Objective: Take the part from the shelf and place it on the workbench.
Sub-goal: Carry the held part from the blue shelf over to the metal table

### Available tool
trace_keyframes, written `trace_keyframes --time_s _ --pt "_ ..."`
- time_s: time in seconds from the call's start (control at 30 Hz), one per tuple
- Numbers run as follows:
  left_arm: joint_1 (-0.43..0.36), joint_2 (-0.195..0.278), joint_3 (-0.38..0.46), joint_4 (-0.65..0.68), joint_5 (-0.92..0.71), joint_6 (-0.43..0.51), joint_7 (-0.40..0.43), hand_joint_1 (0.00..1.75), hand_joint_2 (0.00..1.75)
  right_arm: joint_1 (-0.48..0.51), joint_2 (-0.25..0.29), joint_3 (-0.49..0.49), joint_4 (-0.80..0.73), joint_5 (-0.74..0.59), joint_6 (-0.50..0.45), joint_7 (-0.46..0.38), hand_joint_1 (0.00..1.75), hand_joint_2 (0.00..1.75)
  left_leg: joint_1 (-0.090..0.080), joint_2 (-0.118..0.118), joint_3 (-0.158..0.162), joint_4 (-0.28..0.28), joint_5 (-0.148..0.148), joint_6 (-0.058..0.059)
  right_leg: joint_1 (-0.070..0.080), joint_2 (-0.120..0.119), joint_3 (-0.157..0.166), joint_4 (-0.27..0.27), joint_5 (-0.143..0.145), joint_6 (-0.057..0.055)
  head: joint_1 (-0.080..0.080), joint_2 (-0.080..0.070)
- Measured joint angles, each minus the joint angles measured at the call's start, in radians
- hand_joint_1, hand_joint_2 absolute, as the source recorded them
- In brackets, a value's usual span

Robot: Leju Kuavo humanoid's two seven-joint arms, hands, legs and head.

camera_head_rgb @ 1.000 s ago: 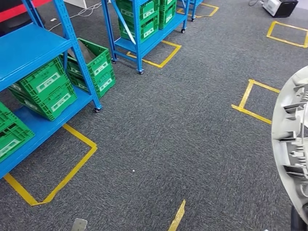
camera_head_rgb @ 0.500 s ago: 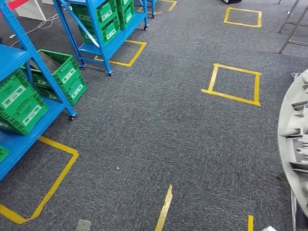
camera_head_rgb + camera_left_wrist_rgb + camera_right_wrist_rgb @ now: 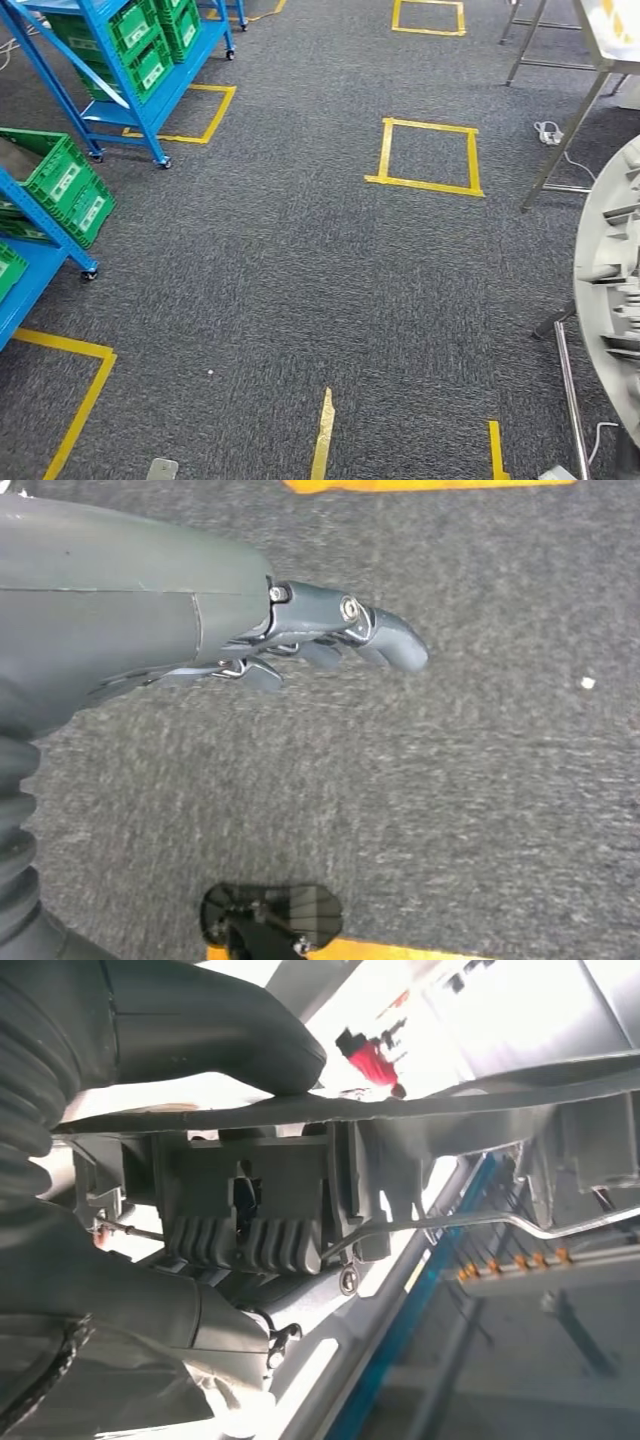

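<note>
The part (image 3: 611, 300) is a large round grey plastic cover with ribs and clips on its inner face; it stands on edge at the right border of the head view. In the right wrist view my right hand (image 3: 189, 1020) grips the part (image 3: 249, 1200), thumb on one face and dark fingers (image 3: 166, 1335) on the other. My left hand (image 3: 324, 640) hangs over the grey carpet with its fingers stretched out and nothing in them. The workbench (image 3: 604, 35) shows at the upper right as a pale top on slanted metal legs. A blue shelf (image 3: 34, 265) stands at the left.
A second blue shelf (image 3: 155, 95) with green crates (image 3: 143, 55) stands at the back left, and another green crate (image 3: 64, 185) sits low on the near shelf. Yellow tape squares (image 3: 426, 155) mark the carpet. A white cable (image 3: 549, 132) lies by the workbench legs.
The whole view has swung to the right: the shelves and tape marks have slid left and the workbench has come in at the upper right. The part stays at the right edge.
</note>
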Motion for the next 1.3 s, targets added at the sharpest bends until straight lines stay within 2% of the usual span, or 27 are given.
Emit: trace_keyframes --time_s 0.07,0.1,0.13,0.17,0.2,0.27,0.3,0.37,0.4,0.47,0.53,0.57,0.6,0.63,0.67,0.7,0.77,0.83,0.9,0.97,1.03,1.1,1.13,1.17,1.23,1.27,1.3 --pt "0.001 -0.001 0.003 0.000 0.001 0.000 0.000 0.00 1.75 -0.002 0.000 0.000 -0.003 -0.002 0.000 0.001 1.75 1.75 0.004 0.024 0.025 -0.001 -0.020 -0.002 -0.005 -0.012 -0.105 0.109 -0.048 0.009 0.001 0.000" --pt "0.001 -0.002 0.003 0.000 0.001 0.000 0.000 0.00 1.75 -0.002 0.000 0.000 -0.004 -0.003 0.000 0.003 1.75 1.75 0.008 0.035 0.041 -0.001 -0.033 -0.005 -0.008 -0.015 -0.142 0.125 -0.063 0.012 0.001 0.000" --pt "0.001 -0.003 0.004 0.000 0.002 0.001 0.001 0.00 1.75 -0.001 0.000 0.000 -0.004 -0.005 0.000 0.005 1.75 1.75 0.012 0.045 0.060 -0.001 -0.048 -0.009 -0.010 -0.019 -0.163 0.110 -0.056 0.014 0.001 0.000" --pt "0.001 -0.004 0.004 0.000 0.002 0.003 0.001 0.00 1.75 -0.001 0.000 -0.001 -0.004 -0.008 0.000 0.008 1.75 1.75 0.016 0.055 0.081 -0.001 -0.064 -0.014 -0.013 -0.027 -0.169 0.069 -0.022 0.017 0.002 0.000" --pt "0.001 -0.004 0.004 0.000 0.001 0.006 0.001 0.00 1.75 -0.001 0.000 -0.002 -0.005 -0.013 0.000 0.010 1.75 1.75 0.018 0.064 0.100 -0.001 -0.081 -0.021 -0.015 -0.047 -0.167 0.013 0.041 0.020 0.002 0.000" --pt "0.000 -0.003 0.006 0.000 -0.003 0.011 0.001 0.00 1.75 -0.005 0.000 -0.007 -0.008 -0.030 0.000 0.015 1.75 1.75 0.015 0.084 0.128 0.002 -0.116 -0.036 -0.015 -0.086 -0.164 -0.062 0.150 0.010 0.004 0.000" --pt "-0.001 -0.002 0.006 0.000 -0.005 0.012 0.001 0.00 1.75 -0.008 0.000 -0.011 -0.012 -0.041 0.000 0.018 1.75 1.75 0.012 0.094 0.136 0.001 -0.126 -0.043 -0.014 -0.092 -0.166 -0.074 0.178 -0.001 0.004 0.000" --pt "-0.007 -0.001 0.008 0.000 -0.011 0.014 0.000 0.00 1.75 -0.013 0.000 -0.024 -0.023 -0.065 0.000 0.025 1.75 1.75 0.010 0.104 0.142 0.006 -0.127 -0.057 -0.014 -0.069 -0.167 -0.070 0.181 -0.019 0.000 0.000" --pt "-0.008 -0.001 0.008 0.000 -0.014 0.015 -0.001 0.00 1.75 -0.016 0.000 -0.033 -0.031 -0.079 0.000 0.030 1.75 1.75 0.012 0.094 0.136 0.023 -0.122 -0.061 -0.016 -0.057 -0.165 -0.072 0.178 -0.024 -0.002 0.000" --pt "-0.010 -0.002 0.009 0.000 -0.021 0.016 -0.005 0.00 1.75 -0.031 0.001 -0.056 -0.049 -0.108 0.000 0.035 1.75 1.75 0.015 0.056 0.086 0.117 -0.133 -0.063 -0.016 -0.034 -0.157 -0.077 0.172 -0.032 -0.006 0.000" --pt "-0.010 -0.003 0.011 0.000 -0.025 0.017 -0.010 0.00 1.75 -0.049 0.001 -0.082 -0.066 -0.134 0.000 0.036 1.75 1.75 0.013 0.027 0.004 0.248 -0.197 -0.058 -0.012 -0.010 -0.147 -0.080 0.165 -0.042 -0.009 0.000" --pt "-0.009 -0.004 0.011 0.000 -0.027 0.018 -0.011 0.00 1.75 -0.057 0.001 -0.095 -0.072 -0.143 0.000 0.036 1.75 1.75 0.010 0.024 -0.032 0.295 -0.230 -0.053 -0.008 0.005 -0.142 -0.080 0.161 -0.046 -0.009 0.000" --pt "-0.008 -0.004 0.012 0.000 -0.028 0.018 -0.012 0.00 1.75 -0.063 0.001 -0.106 -0.077 -0.150 0.000 0.036 1.75 1.75 0.006 0.023 -0.058 0.315 -0.245 -0.046 -0.003 0.019 -0.136 -0.081 0.158 -0.049 -0.009 0.000" --pt "-0.009 -0.005 0.012 0.000 -0.028 0.018 -0.013 0.00 1.75 -0.068 0.001 -0.116 -0.080 -0.155 0.000 0.036 1.75 1.75 0.000 0.021 -0.071 0.305 -0.231 -0.037 0.001 0.034 -0.129 -0.081 0.155 -0.052 -0.009 0.000" --pt "-0.009 -0.005 0.012 0.000 -0.028 0.018 -0.013 0.00 1.75 -0.072 0.001 -0.125 -0.083 -0.160 0.000 0.035 1.75 1.75 -0.008 0.016 -0.071 0.265 -0.190 -0.026 0.004 0.048 -0.123 -0.081 0.153 -0.054 -0.009 0.000" --pt "-0.010 -0.004 0.013 0.000 -0.029 0.019 -0.013 0.00 1.75 -0.075 0.001 -0.133 -0.085 -0.165 0.000 0.033 1.75 1.75 -0.018 0.005 -0.062 0.208 -0.134 -0.014 0.006 0.061 -0.118 -0.082 0.151 -0.055 -0.009 0.000" --pt "-0.011 -0.001 0.013 0.000 -0.030 0.020 -0.014 0.00 1.75 -0.083 0.001 -0.150 -0.089 -0.179 0.000 0.027 1.75 1.75 -0.034 -0.033 -0.045 0.108 -0.060 0.009 0.005 0.083 -0.113 -0.083 0.152 -0.052 -0.009 0.000" --pt "-0.012 0.003 0.013 -0.001 -0.031 0.022 -0.015 0.00 1.75 -0.091 0.001 -0.168 -0.091 -0.194 0.000 0.022 1.75 1.75 -0.041 -0.052 -0.038 0.066 -0.043 0.026 -0.001 0.104 -0.115 -0.091 0.158 -0.041 -0.014 0.000" --pt "-0.013 0.004 0.014 -0.001 -0.032 0.024 -0.016 0.00 1.75 -0.093 0.001 -0.187 -0.093 -0.206 0.000 0.021 1.75 1.75 -0.039 -0.034 -0.028 0.034 -0.021 0.031 -0.003 0.115 -0.118 -0.105 0.167 -0.030 -0.018 0.000" --pt "-0.014 0.001 0.015 -0.001 -0.032 0.026 -0.016 0.00 1.75 -0.099 0.001 -0.207 -0.095 -0.217 0.000 0.021 1.75 1.75 -0.031 -0.010 -0.015 -0.004 0.005 0.026 0.003 0.073 -0.137 -0.077 0.141 -0.024 -0.017 0.000" --pt "-0.012 -0.001 0.016 -0.001 -0.034 0.028 -0.014 0.00 1.75 -0.114 0.001 -0.224 -0.096 -0.227 0.000 0.021 1.75 1.75 -0.026 0.017 -0.010 -0.021 0.016 0.020 0.002 0.012 -0.182 0.026 0.075 -0.013 -0.014 0.000" --pt "-0.008 -0.004 0.018 -0.001 -0.035 0.029 -0.012 0.00 1.75 -0.125 0.001 -0.243 -0.096 -0.238 0.000 0.023 1.75 1.75 -0.021 0.047 -0.010 -0.020 0.014 0.015 -0.009 -0.011 -0.221 0.125 0.032 0.004 -0.014 0.000" --pt "-0.007 -0.005 0.019 -0.001 -0.035 0.029 -0.012 0.00 1.75 -0.126 0.001 -0.252 -0.096 -0.243 0.000 0.025 1.75 1.75 -0.016 0.061 -0.010 -0.019 0.011 0.010 -0.016 -0.017 -0.218 0.132 0.035 0.014 -0.014 0.000" --pt "-0.007 -0.006 0.021 -0.001 -0.035 0.029 -0.012 0.00 1.75 -0.128 0.001 -0.262 -0.095 -0.247 0.000 0.026 1.75 1.75 -0.011 0.074 -0.009 -0.016 0.007 0.003 -0.023 -0.024 -0.195 0.101 0.055 0.025 -0.014 0.000" --pt "-0.007 -0.005 0.023 -0.001 -0.035 0.029 -0.011 0.00 1.75 -0.136 0.001 -0.278 -0.094 -0.251 0.000 0.026 1.75 1.75 -0.002 0.098 -0.007 -0.001 -0.008 -0.018 -0.035 -0.060 -0.112 -0.028 0.104 0.049 -0.012 0.000" --pt "-0.008 -0.004 0.024 -0.002 -0.035 0.030 -0.011 0.00 1.75 -0.140 0.001 -0.284 -0.093 -0.250 0.000 0.024 1.75 1.75 0.000 0.107 -0.006 0.010 -0.018 -0.028 -0.037 -0.074 -0.078 -0.079 0.117 0.050 -0.012 0.000" --pt "-0.009 -0.003 0.026 -0.002 -0.036 0.030 -0.011 0.00 1.75 -0.143 0.001 -0.288 -0.093 -0.249 0.000 0.022 1.75 1.75 -0.001 0.115 -0.005 0.018 -0.025 -0.036 -0.037 -0.083 -0.060 -0.106 0.118 0.042 -0.015 0.000"
